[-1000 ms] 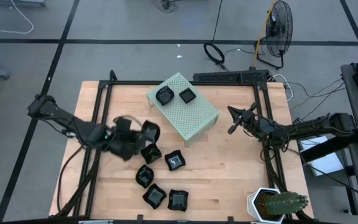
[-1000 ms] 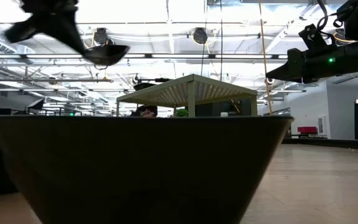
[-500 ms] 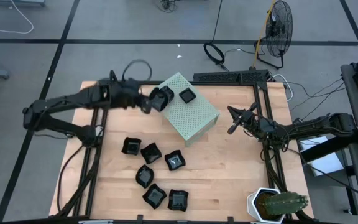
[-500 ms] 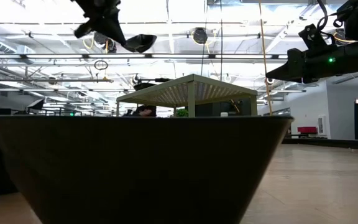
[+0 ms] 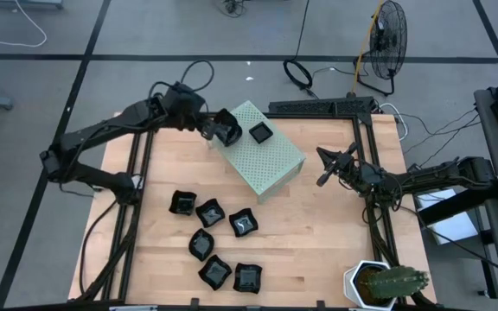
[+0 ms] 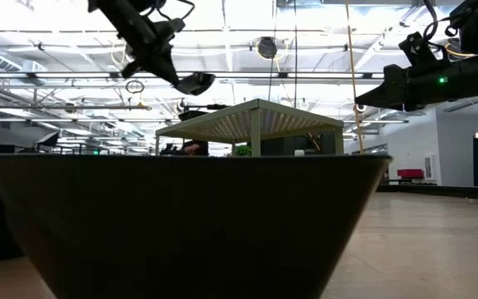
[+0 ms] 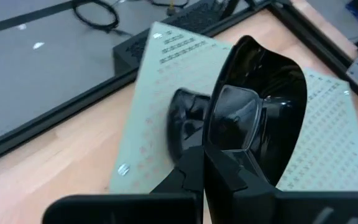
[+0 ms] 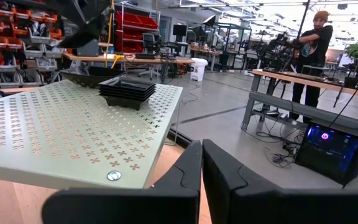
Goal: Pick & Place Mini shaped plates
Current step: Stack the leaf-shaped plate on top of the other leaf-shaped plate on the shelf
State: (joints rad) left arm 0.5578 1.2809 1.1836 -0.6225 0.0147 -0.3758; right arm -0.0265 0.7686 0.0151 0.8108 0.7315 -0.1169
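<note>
The left gripper [image 5: 213, 128] is clamped on a glossy black plate [image 7: 257, 121] above the far-left corner of the pale green perforated box [image 5: 266, 160], beside a stack of plates [image 5: 258, 132] already on top, while the right gripper [image 5: 325, 169], fingers pressed together, waits near the table's [image 5: 318, 242] right edge.

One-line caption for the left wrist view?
Left gripper holds a glossy black plate above the pale green perforated box.

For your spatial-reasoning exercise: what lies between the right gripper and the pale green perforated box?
In the high view, only bare wooden table lies between the right gripper and the pale green perforated box.
</note>
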